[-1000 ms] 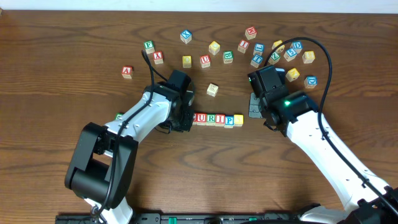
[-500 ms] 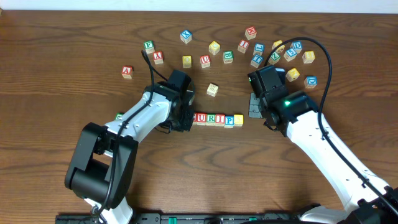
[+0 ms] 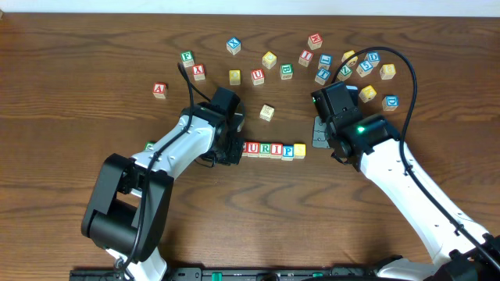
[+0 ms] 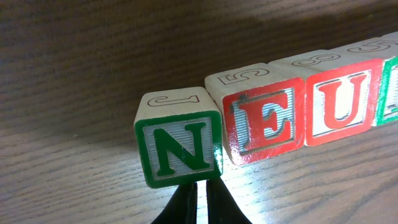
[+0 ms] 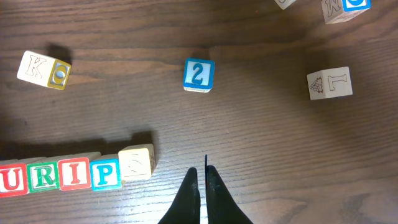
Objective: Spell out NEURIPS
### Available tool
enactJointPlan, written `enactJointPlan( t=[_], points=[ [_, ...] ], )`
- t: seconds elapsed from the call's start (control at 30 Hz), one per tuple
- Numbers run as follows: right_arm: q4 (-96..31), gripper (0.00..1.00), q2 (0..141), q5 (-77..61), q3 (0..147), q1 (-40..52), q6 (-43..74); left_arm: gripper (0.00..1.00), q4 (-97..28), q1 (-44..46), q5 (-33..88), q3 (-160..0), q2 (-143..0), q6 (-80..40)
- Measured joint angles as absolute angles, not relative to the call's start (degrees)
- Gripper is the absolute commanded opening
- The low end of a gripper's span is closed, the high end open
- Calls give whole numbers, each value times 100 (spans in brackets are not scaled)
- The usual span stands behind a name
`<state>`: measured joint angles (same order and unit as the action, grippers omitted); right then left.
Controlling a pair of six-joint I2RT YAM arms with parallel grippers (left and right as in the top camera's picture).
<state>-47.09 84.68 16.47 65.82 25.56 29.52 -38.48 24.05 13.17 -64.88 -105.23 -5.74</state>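
NEURIPS row (image 3: 271, 149) lies on the tabletop (image 3: 78, 47) between the arms, its green N cube (image 4: 179, 149) slightly out of line; left fingers (image 4: 185, 202), pressed together and empty, sit just beside N; right fingers (image 5: 188, 193), also closed, hover off the yellow end cube (image 3: 299, 148). A hard nudge could skew the row

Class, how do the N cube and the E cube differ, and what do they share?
The N cube has a green letter and frame; the E cube has red ones. The E cube lines up with the U cube; the N cube sits slightly out of line, nearer the camera. The N cube ends the row; the E cube has neighbours on both sides. Both are wooden cubes with framed letters.
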Motion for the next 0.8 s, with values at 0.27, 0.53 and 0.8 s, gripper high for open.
enactJointPlan(
  t=[0.27,0.53,0.8],
  points=[
    [-4709,1,8468,1647,6582,2556,2952,7,-3828,2405,1317,-6488,-10523,-574],
    [-4709,1,8468,1647,6582,2556,2952,7,-3813,2405,1317,-6488,-10523,-574],
    [-4709,1,8468,1647,6582,2556,2952,8,-3778,2405,1317,-6488,-10523,-574]
  ],
)
